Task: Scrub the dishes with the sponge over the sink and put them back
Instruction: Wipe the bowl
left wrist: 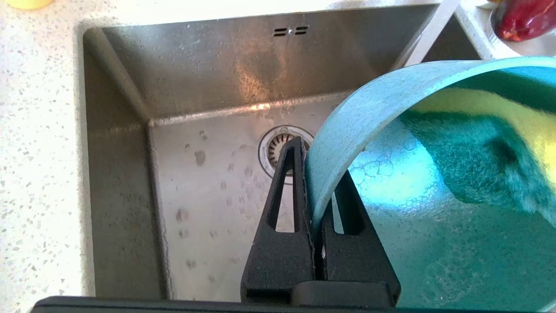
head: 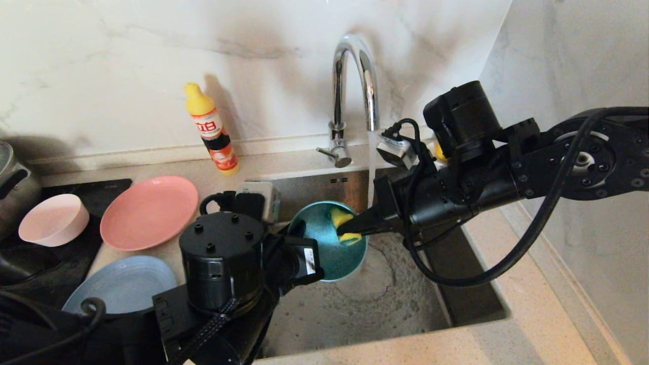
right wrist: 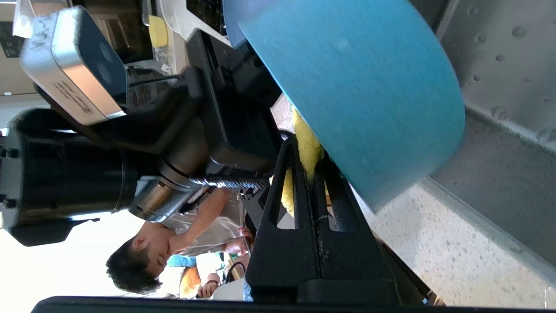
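My left gripper (head: 299, 238) (left wrist: 310, 191) is shut on the rim of the teal bowl (head: 329, 251) (left wrist: 434, 234) (right wrist: 360, 87), holding it tilted over the sink (head: 355, 304) (left wrist: 208, 187). My right gripper (head: 350, 234) (right wrist: 306, 156) is shut on the yellow sponge (head: 342, 223) (left wrist: 499, 117) (right wrist: 306, 150), which lies pressed inside the bowl. Soap bubbles cling to the bowl's inner wall. On the counter to the left lie the salmon-pink plate (head: 149, 213), the pale pink bowl (head: 53, 220) and the light blue plate (head: 124, 284).
Water runs from the chrome tap (head: 355, 86) down behind the bowl. A yellow detergent bottle (head: 210, 129) stands by the wall. A steel pot (head: 12, 187) sits at the far left on a black hob. The drain strainer (left wrist: 278, 148) is below the bowl.
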### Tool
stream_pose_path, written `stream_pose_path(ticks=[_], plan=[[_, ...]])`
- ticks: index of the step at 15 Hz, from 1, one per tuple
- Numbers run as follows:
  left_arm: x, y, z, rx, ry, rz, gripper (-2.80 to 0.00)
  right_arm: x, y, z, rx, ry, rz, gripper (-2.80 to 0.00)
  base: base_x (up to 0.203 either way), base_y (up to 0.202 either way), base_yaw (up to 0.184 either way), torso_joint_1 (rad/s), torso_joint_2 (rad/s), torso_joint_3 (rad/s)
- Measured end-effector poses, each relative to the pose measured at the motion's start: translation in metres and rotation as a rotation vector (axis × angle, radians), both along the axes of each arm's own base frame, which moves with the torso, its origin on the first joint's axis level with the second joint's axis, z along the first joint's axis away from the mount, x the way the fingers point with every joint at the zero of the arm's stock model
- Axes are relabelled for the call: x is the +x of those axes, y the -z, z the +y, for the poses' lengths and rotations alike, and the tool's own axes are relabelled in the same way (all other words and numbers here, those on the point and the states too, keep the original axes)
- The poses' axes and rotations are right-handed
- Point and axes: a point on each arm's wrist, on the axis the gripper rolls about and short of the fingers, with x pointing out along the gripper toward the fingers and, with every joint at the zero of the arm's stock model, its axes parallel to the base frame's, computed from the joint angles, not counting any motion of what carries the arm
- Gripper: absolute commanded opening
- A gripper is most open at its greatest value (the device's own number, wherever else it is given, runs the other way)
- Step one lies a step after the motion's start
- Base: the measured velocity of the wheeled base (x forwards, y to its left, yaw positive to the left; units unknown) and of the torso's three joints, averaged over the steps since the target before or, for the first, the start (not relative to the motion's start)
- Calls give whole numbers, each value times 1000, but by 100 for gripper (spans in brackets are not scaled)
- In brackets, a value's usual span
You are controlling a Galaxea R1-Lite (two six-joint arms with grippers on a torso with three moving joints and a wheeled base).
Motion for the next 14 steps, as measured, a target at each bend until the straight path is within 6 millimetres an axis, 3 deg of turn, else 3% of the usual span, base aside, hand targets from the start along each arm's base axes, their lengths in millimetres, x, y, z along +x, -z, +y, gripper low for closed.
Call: stream_pose_path(ticks=[6,10,14], plan=[[-1,2,1,-5,-1,8,-280,-11,-9,-8,-4,3,2,-280,0,0,0,0,0,0],[-1,0,2,-8,-2,3,-280,-12,-2,-22,-31,33,28,-280,0,0,0,0,0,0],[-1,-4,1,-16,-3,-7,-280,-20,5,-12,-44,-5,47,-280,0,0,0,0,0,0]])
